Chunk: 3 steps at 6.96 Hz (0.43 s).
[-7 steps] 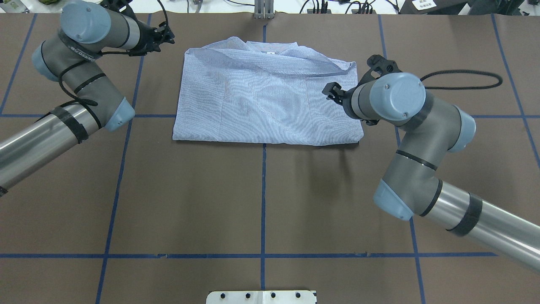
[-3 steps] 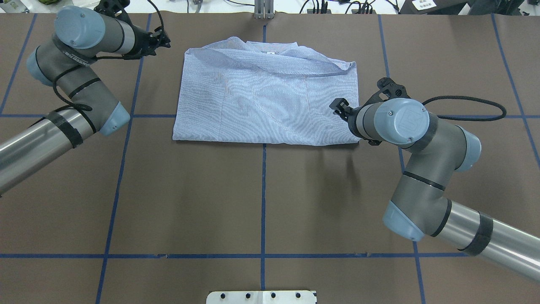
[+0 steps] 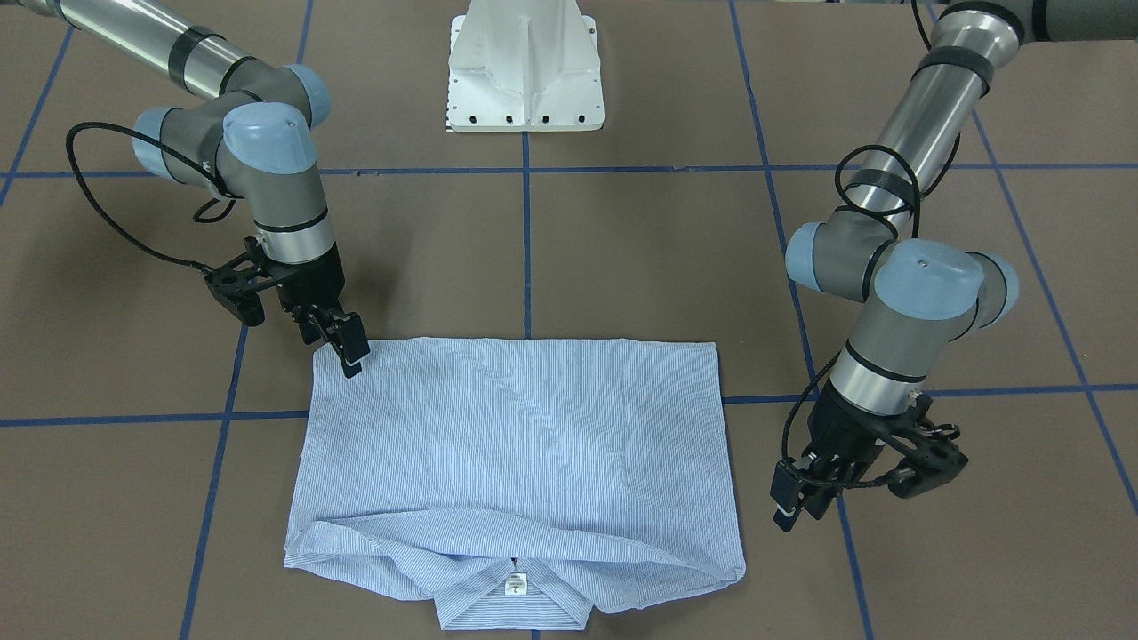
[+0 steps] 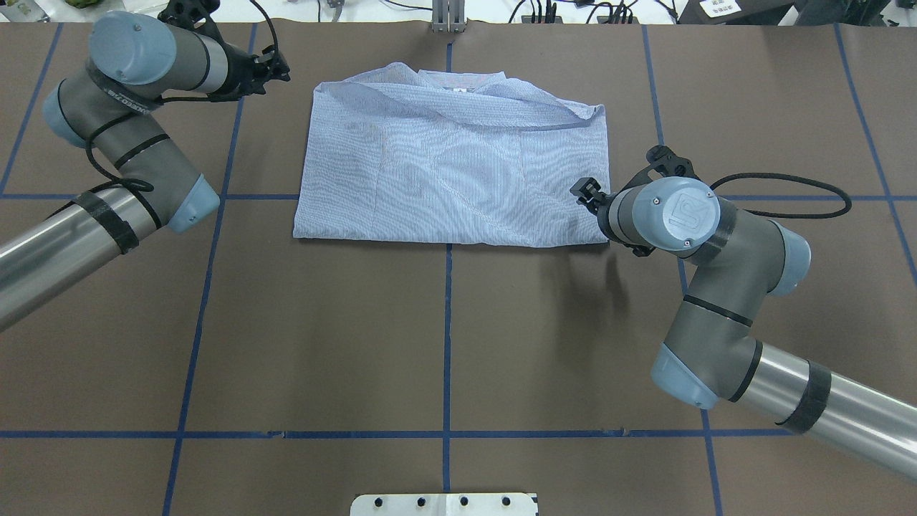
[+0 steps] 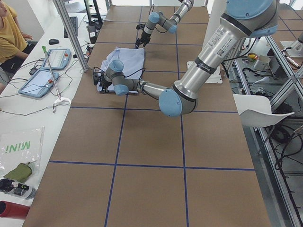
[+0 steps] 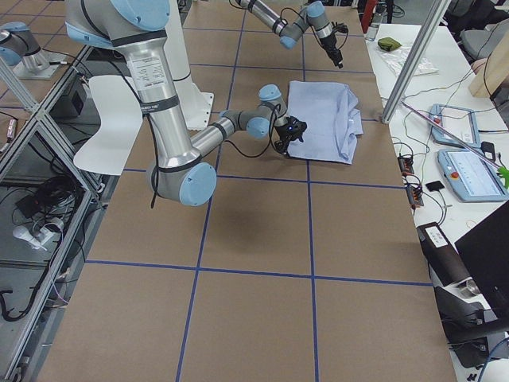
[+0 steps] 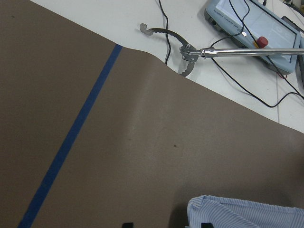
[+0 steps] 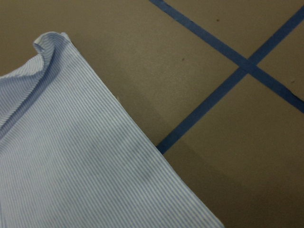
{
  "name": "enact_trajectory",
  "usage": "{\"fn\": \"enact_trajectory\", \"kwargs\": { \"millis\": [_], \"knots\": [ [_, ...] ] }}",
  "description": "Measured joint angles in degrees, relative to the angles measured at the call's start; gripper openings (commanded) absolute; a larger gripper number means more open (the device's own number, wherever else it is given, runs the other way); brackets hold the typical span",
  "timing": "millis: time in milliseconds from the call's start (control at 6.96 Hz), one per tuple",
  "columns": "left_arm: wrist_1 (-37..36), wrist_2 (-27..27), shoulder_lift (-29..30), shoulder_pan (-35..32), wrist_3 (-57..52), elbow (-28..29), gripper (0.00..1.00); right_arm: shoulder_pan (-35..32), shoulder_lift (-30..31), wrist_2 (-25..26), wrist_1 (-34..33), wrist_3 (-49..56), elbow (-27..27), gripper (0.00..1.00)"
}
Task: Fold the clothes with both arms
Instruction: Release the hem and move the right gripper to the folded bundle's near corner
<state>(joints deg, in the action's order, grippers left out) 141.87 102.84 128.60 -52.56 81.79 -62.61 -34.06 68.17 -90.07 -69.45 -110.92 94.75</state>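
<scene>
The striped shirt (image 4: pixel 451 165) lies folded into a rectangle on the brown table, collar and white label (image 3: pixel 516 583) at the far side. My right gripper (image 4: pixel 584 190) hangs open over the shirt's right edge, close to its near right corner (image 3: pixel 342 347); its wrist view shows that edge of the shirt (image 8: pixel 71 156). My left gripper (image 4: pixel 279 68) is open and empty over bare table, just left of the shirt's far left corner (image 3: pixel 794 505). A bit of that corner of the shirt shows in the left wrist view (image 7: pixel 247 213).
Blue tape lines (image 4: pixel 448 344) grid the table. The white pedestal base (image 3: pixel 524 71) stands at the robot's side. A black cable (image 4: pixel 788 193) loops right of the right arm. Teach pendants (image 7: pixel 251 21) and wires lie beyond the far edge.
My right gripper has moved from over the shirt's right part toward its near right corner. My left arm has barely moved.
</scene>
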Motion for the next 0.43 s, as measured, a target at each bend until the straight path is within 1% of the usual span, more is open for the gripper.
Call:
{"fn": "enact_trajectory", "kwargs": {
  "millis": [144, 287, 431],
  "knots": [
    [-0.03, -0.01, 0.02, 0.0, 0.02, -0.09, 0.57, 0.35, 0.19, 0.09, -0.09, -0.47, -0.36, 0.68],
    [-0.07, -0.01, 0.02, 0.0, 0.03, -0.12, 0.57, 0.5, 0.6, 0.13, -0.26, -0.9, -0.26, 0.11],
    [-0.09, -0.01, 0.05, 0.0, 0.05, -0.14, 0.57, 0.53, 1.0, 0.15, -0.33, -2.3, 0.04, 0.0]
  ]
}}
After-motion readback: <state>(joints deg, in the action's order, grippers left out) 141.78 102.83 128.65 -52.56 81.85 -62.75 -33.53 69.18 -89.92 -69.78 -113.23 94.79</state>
